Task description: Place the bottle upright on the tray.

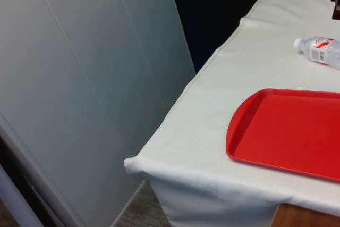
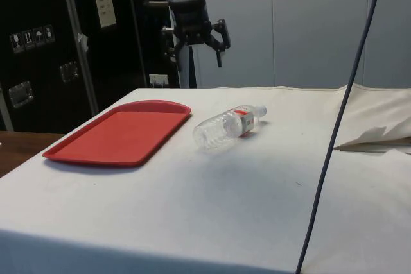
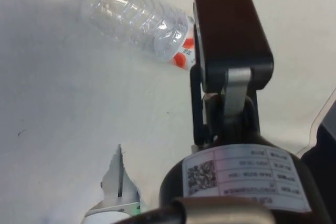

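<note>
White cloth covers the table (image 2: 212, 216); a clear water bottle (image 2: 228, 127) lies on its side below the spread, empty hand (image 2: 196, 46), beside the red tray (image 2: 122, 134). Round and slick, it could roll away under an off-centre pinch.

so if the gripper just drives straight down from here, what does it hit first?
Probably the bottle, lying on its side on the white cloth beside the red tray. The gripper hangs above it, fingers open. Depth is unclear, so it might land on cloth just beside it.
</note>
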Action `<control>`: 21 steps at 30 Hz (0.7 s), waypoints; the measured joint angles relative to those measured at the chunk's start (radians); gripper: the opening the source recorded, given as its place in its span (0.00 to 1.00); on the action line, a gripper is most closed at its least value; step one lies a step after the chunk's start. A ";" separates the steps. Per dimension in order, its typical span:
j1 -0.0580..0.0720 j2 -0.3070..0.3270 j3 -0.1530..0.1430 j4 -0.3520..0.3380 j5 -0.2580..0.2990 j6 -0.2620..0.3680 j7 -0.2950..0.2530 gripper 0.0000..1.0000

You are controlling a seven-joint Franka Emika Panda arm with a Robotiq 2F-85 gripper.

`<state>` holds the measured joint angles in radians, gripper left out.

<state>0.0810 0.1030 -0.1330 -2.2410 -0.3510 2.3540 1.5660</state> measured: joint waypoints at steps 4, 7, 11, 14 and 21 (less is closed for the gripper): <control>0.000 0.000 0.001 -0.005 0.004 0.014 0.011 1.00; 0.000 0.001 0.002 -0.012 0.020 0.038 0.020 1.00; 0.000 0.004 0.002 -0.015 0.035 0.047 0.024 1.00; 0.000 0.004 0.002 -0.015 0.036 0.048 0.024 1.00; 0.000 0.004 0.002 -0.015 0.035 0.045 0.023 1.00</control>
<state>0.0810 0.1070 -0.1310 -2.2560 -0.3160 2.3990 1.5890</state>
